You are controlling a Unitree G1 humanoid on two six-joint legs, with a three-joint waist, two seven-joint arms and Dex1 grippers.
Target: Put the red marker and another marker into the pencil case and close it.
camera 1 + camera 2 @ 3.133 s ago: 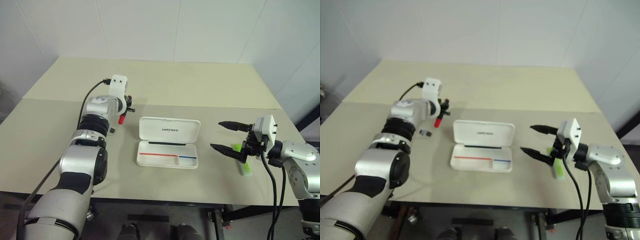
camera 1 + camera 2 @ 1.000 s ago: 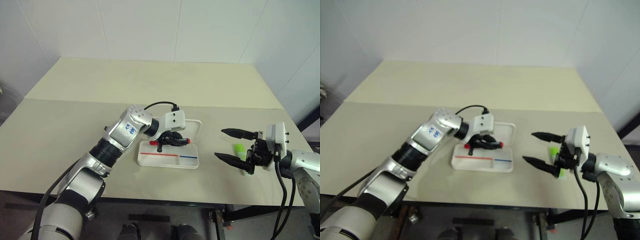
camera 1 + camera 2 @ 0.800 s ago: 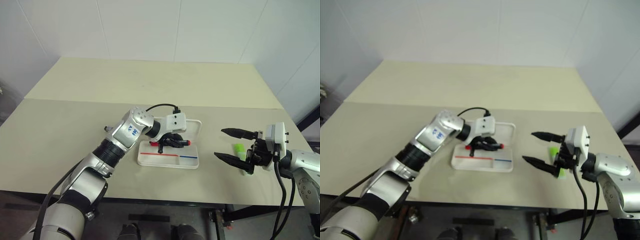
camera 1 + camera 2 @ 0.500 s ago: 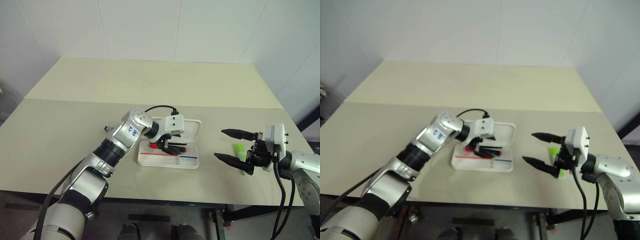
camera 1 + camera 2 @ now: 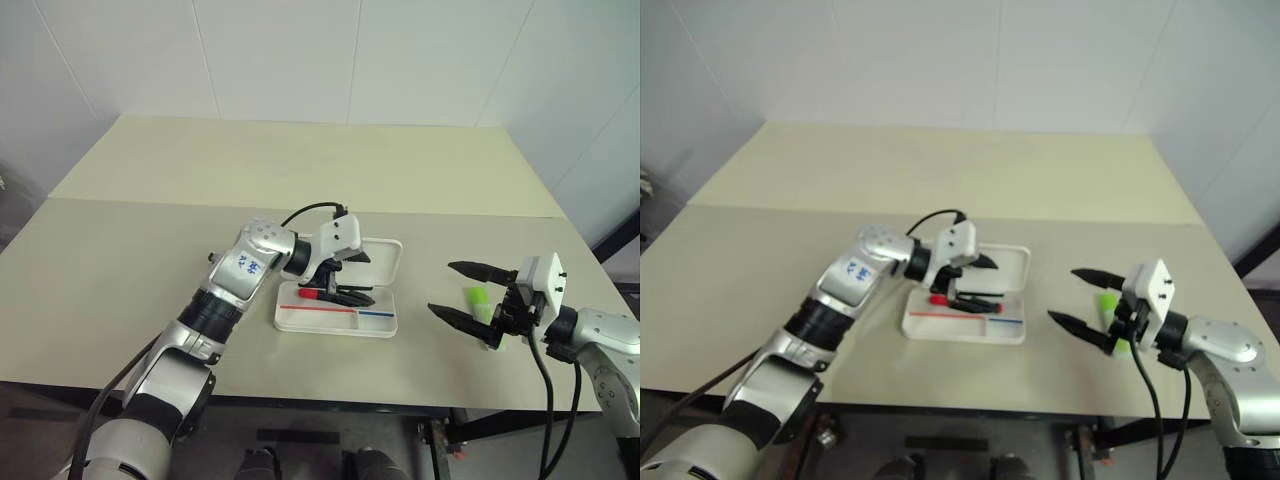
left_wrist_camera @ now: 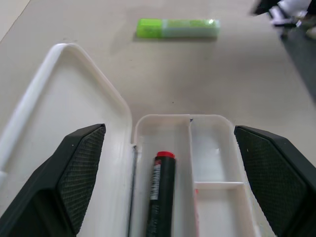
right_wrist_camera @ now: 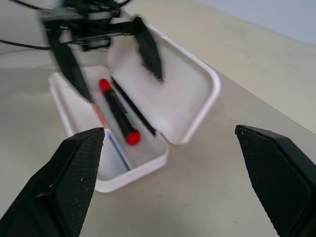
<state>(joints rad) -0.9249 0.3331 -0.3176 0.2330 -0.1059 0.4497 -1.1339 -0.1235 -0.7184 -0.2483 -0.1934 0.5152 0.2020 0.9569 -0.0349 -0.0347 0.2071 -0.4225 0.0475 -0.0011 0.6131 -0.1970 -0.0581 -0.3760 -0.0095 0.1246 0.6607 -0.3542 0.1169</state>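
The left pincer (image 5: pixel 345 277) hung over the open case (image 5: pixel 384 318), its two black fingers (image 6: pixel 74 177) spread wide and holding nothing. Directly below it, between the fingers as the left wrist view showed, the red marker (image 6: pixel 161 195) lay in the long compartment of the tray, next to the hinge, black barrel with a red end at each tip. No finger touched it. The lid (image 5: pixel 1008 268) lay flat on the counter (image 5: pixel 300 170) on the far side of the pincer, still hinged to the tray. A red and blue stripe (image 5: pixel 340 310) ran along the tray's near part, just under the pincer.

The right pincer (image 5: pixel 467 291) stood well apart from the case, to the right of it, just above the counter. Its fingers (image 5: pixel 478 269) were also wide apart and empty, pointing back toward the case. The green marker (image 5: pixel 479 303) lay on the counter below the pincer, not between its two fingers; from the head views I could not tell whether a finger touched it. In the left wrist view the green marker (image 6: pixel 177 28) lay flat beyond the end of the case, clear of it.
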